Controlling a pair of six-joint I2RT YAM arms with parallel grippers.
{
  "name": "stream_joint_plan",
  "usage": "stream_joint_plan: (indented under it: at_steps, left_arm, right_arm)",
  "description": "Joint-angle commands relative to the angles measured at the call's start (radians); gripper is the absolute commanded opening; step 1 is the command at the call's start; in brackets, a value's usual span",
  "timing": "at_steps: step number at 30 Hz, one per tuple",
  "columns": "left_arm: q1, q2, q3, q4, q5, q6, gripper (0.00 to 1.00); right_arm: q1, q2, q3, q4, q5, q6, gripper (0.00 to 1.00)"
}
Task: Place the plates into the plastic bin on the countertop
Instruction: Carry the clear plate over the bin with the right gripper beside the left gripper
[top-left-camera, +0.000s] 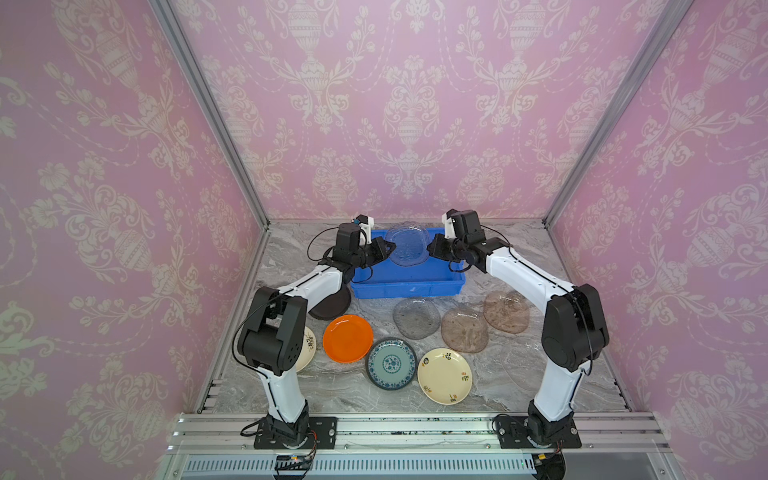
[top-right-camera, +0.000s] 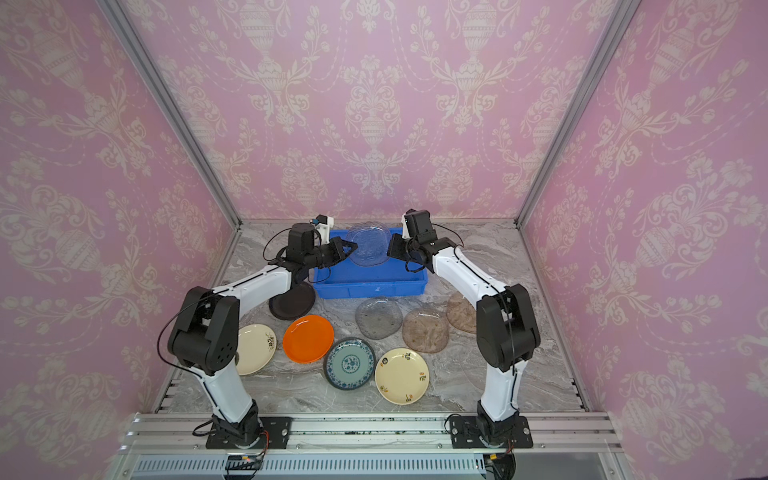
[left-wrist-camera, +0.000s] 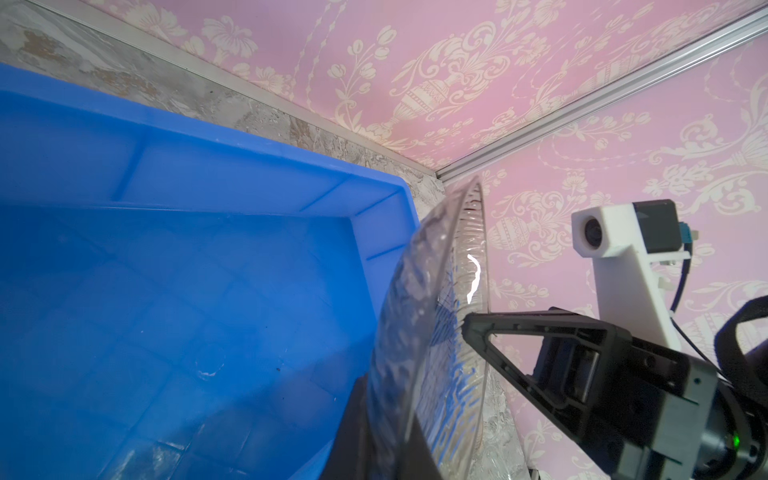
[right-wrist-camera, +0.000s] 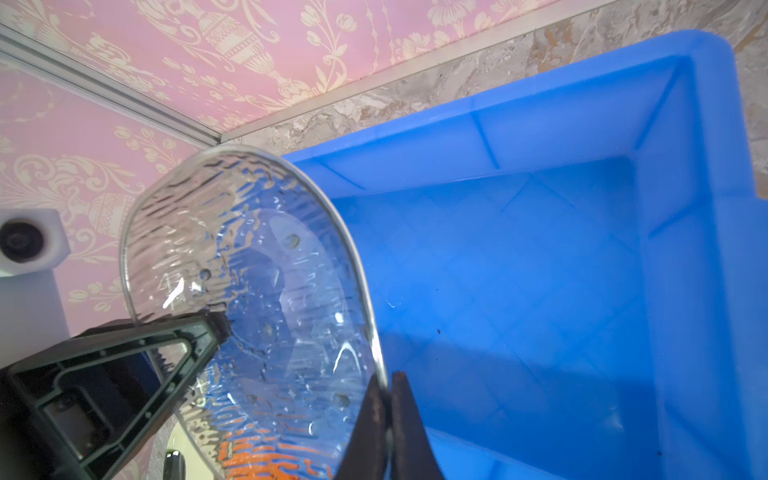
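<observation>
Clear glass plate hangs over the blue bin, far-centre of the table, held from both sides. Left gripper is pinched on its left rim. Right gripper has its fingers tight on either side of the right rim, pinching it.

Plate is tilted, far edge raised, face toward the near side. Outline is rounded, about as wide as deep, so no real long axis. The grip line runs left-right, along the bin's long side.

Flat on the table, near side of the bin:
- black plate, left, partly under the left arm
- orange plate
- teal plate
- cream plate
- grey plate
- brownish plate
</observation>
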Motion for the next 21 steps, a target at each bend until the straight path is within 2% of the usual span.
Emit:
stream_joint_plan:
  at_steps: [1, 2, 5, 11, 20, 21]
  left_arm:
    - [-0.007, 0.014, 0.016, -0.066, -0.016, 0.032, 0.02]
    - [-0.005, 0.013, 0.022, -0.082, -0.015, 0.041, 0.00]
    - [-0.005, 0.011, 0.035, -0.123, 0.007, 0.071, 0.00]
    - [0.011, -0.008, 0.028, -0.130, 0.047, 0.070, 0.00]
    - [0.040, -0.012, 0.027, -0.123, 0.088, 0.055, 0.00]
    - [0.043, -0.011, 0.027, -0.122, 0.090, 0.053, 0.02]
  right_arm:
    - [0.005, 0.011, 0.038, 0.049, -0.049, 0.013, 0.33]
    - [0.004, 0.019, 0.045, 0.051, -0.051, 0.013, 0.37]
    - [0.005, 0.044, 0.070, 0.053, -0.065, 0.010, 0.38]
    - [0.005, 0.098, 0.123, 0.065, -0.134, 0.013, 0.33]
    - [0.003, 0.135, 0.140, 0.094, -0.177, 0.043, 0.00]
    - [0.002, 0.140, 0.144, 0.091, -0.179, 0.044, 0.00]
